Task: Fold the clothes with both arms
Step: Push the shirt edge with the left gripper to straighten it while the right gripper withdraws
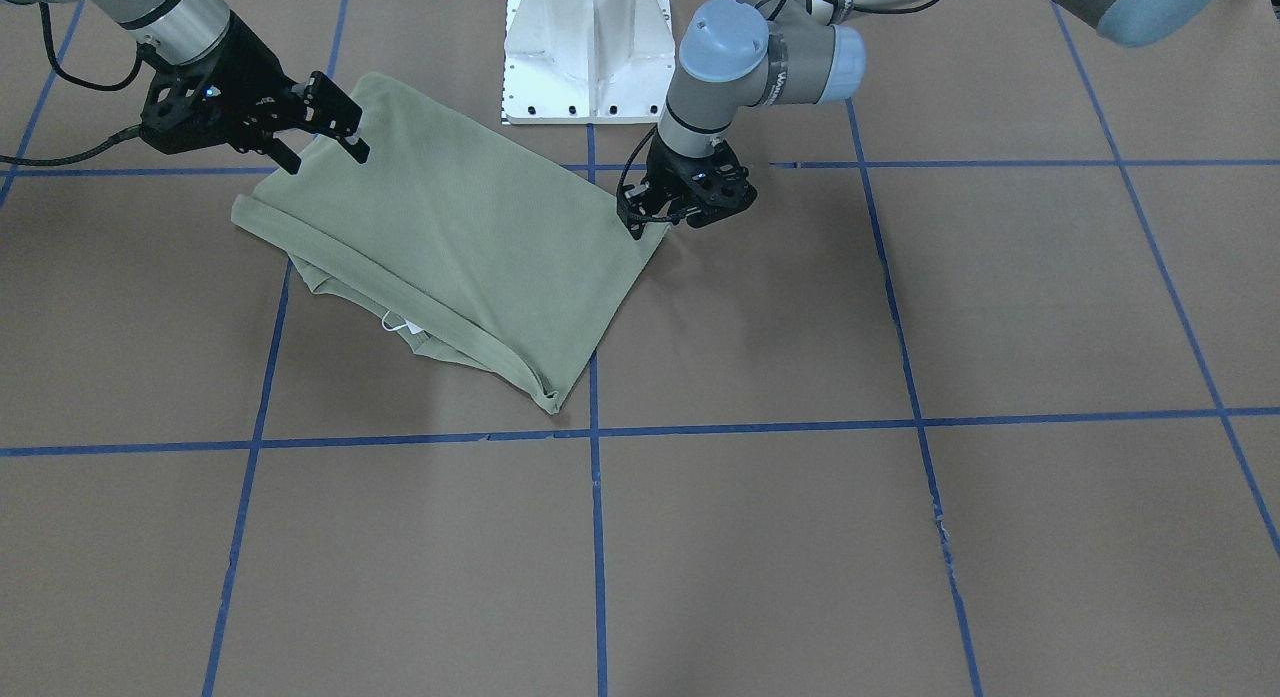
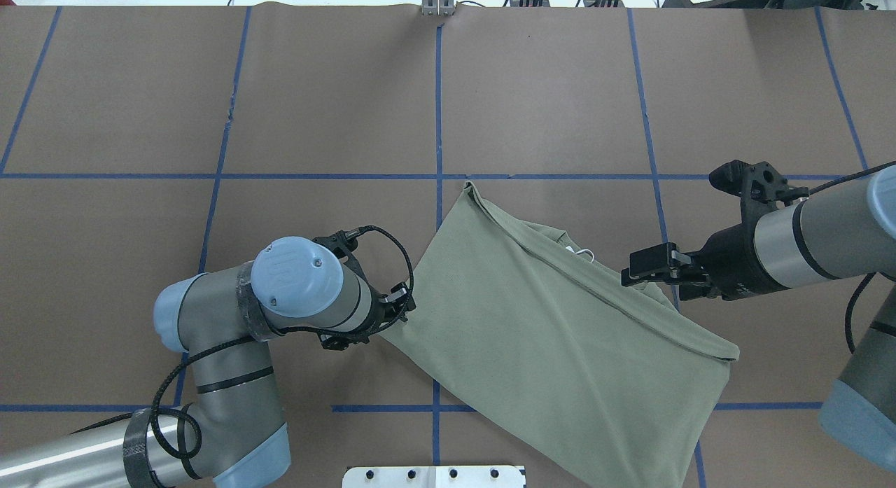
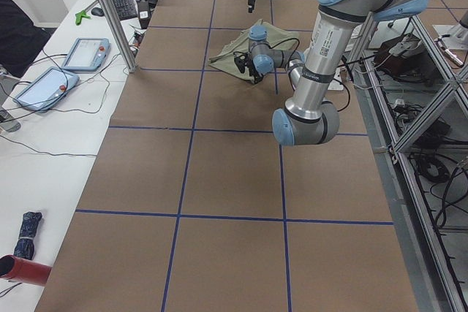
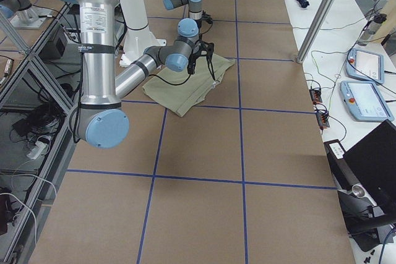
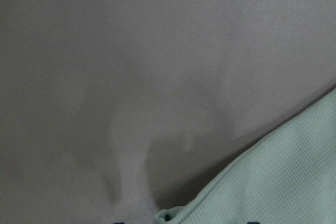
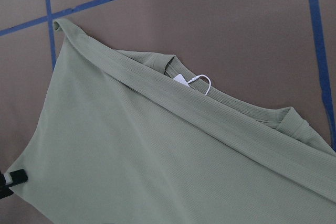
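matt knit cloth shirt (image 1: 470,237); matt brown paper-like table (image 1: 1050,307); smooth blue tape lines (image 1: 596,537).

A brown paper-covered surface (image 2: 546,89) is marked into big squares by blue tape lines (image 1: 596,537). Along one side runs a white table (image 3: 44,144) with two tablets (image 3: 85,54), a keyboard (image 3: 126,4), loose cables and a red tube (image 3: 22,269). A metal post (image 3: 110,16) stands at its edge.

Even, diffuse overhead light fills the fixed views, sharp throughout, casting only soft, faint shadows on the brown table (image 1: 760,537) beside the shirt (image 1: 470,237). The left wrist view is dim and blurred, with smeared dark shadows; the right wrist view is bright and crisp.
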Robot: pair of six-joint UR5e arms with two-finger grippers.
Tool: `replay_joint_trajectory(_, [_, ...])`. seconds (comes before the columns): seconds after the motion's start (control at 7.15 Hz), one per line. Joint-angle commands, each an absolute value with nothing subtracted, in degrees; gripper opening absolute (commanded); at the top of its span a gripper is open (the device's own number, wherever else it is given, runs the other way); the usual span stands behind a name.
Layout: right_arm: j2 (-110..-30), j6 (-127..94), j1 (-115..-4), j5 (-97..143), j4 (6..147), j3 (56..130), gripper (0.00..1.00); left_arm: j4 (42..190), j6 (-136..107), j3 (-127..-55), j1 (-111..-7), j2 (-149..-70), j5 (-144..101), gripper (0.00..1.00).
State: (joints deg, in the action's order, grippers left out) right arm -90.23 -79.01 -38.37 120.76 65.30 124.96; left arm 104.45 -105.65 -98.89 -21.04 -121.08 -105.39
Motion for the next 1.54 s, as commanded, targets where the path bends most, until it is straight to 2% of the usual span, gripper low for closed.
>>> replay_joint_trajectory(0.0, [-90.18,-79.01,-38.41,120.76,65.3,124.72,1.0,104.68,-105.12,-98.88,-21.09,-121.03,-105.38,0.0])
replay_joint_trajectory(0.28, [-90.26,-79.01,-38.5,120.67,65.3,124.37,1.0,104.68,-104.77,-98.79,-22.4,-121.03,-105.21,0.0])
replay_joint_trajectory(0.7, [-90.26,-79.01,-38.76,120.67,65.3,124.1,1.0,104.94,-97.14,-95.65,-31.96,-122.6,-105.38,0.0])
replay_joint_trajectory(0.98, [-90.18,-79.01,-39.37,120.76,65.3,123.75,1.0,106.86,-92.66,-86.18,-36.8,-128.38,-105.38,0.0])
replay_joint_trajectory(1.4, [-89.91,-79.01,-39.64,120.76,65.3,123.49,1.0,120.63,-82.93,-69.05,-43.14,-135.85,-105.29,0.0])
